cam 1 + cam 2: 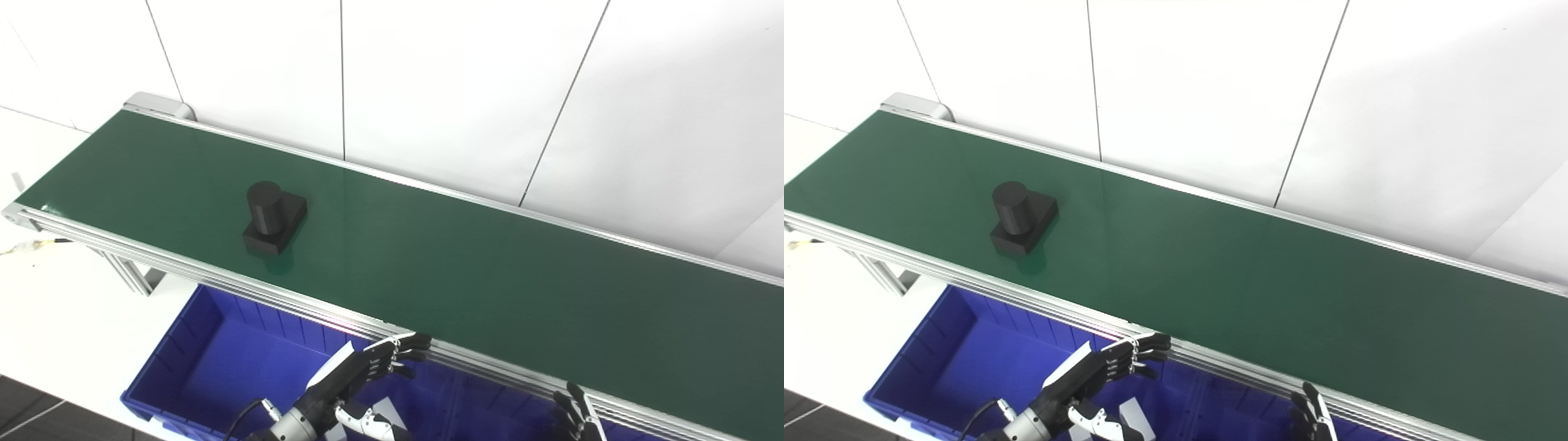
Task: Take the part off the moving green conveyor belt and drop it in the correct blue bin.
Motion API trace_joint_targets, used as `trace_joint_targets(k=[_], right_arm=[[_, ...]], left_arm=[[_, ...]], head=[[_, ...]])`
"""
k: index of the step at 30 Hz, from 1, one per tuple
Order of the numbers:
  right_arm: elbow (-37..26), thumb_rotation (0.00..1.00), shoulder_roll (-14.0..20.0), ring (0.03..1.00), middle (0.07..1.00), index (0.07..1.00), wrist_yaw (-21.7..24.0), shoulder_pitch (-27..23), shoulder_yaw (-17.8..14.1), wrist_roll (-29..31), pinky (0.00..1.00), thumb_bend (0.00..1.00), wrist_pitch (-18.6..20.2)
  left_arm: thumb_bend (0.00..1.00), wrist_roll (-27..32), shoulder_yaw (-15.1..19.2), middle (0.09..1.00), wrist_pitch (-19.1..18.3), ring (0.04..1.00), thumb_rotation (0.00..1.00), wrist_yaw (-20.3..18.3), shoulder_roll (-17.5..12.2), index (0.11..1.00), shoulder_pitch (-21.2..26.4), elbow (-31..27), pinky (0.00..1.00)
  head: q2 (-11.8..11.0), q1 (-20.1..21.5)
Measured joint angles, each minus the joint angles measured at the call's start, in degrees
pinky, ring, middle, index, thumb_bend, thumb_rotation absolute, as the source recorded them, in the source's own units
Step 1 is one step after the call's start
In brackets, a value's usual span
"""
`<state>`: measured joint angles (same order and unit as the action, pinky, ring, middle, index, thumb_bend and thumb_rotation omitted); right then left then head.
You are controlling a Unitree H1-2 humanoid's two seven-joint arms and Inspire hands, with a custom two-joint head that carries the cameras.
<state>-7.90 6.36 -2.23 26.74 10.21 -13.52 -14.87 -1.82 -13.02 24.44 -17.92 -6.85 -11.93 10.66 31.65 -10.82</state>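
Observation:
A black part (pixel 274 217), a short cylinder standing on a rectangular base, sits on the green conveyor belt (pixel 465 269) toward its left end; it also shows in the right eye view (pixel 1021 217). My left hand (pixel 367 367) is open and empty, held over the blue bin (pixel 202 361) just below the belt's near rail, well right of and below the part. My right hand (pixel 576 416) shows only its fingertips at the bottom edge, below the rail, fingers apart.
The belt's aluminium rail (pixel 245 288) runs between my hands and the belt. A white wall (pixel 459 92) stands right behind the belt. A second blue bin (pixel 490 410) adjoins the first. White labels (pixel 383 407) lie in the bin.

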Motion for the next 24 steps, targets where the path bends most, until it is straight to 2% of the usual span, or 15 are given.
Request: trace_joint_targets(k=[7,24], right_arm=[[2.0,0.21,-0.1,0.854,0.889,0.948,-0.1,-0.2,0.0,-0.8,0.79,0.66,-1.3],[3.2,0.20,-0.3,0.849,0.884,0.942,-0.1,-0.8,-0.3,-0.7,0.78,0.68,-1.9]], left_arm=[[1.00,-0.2,-1.0,0.883,0.0,0.842,0.31,1.5,-0.2,0.878,0.0,0.2,0.72],[1.00,-0.2,-1.6,0.881,0.0,0.834,0.29,2.6,-0.4,0.873,0.6,0.9,0.72]], head=[[-1.9,1.1],[-2.1,1.5]])
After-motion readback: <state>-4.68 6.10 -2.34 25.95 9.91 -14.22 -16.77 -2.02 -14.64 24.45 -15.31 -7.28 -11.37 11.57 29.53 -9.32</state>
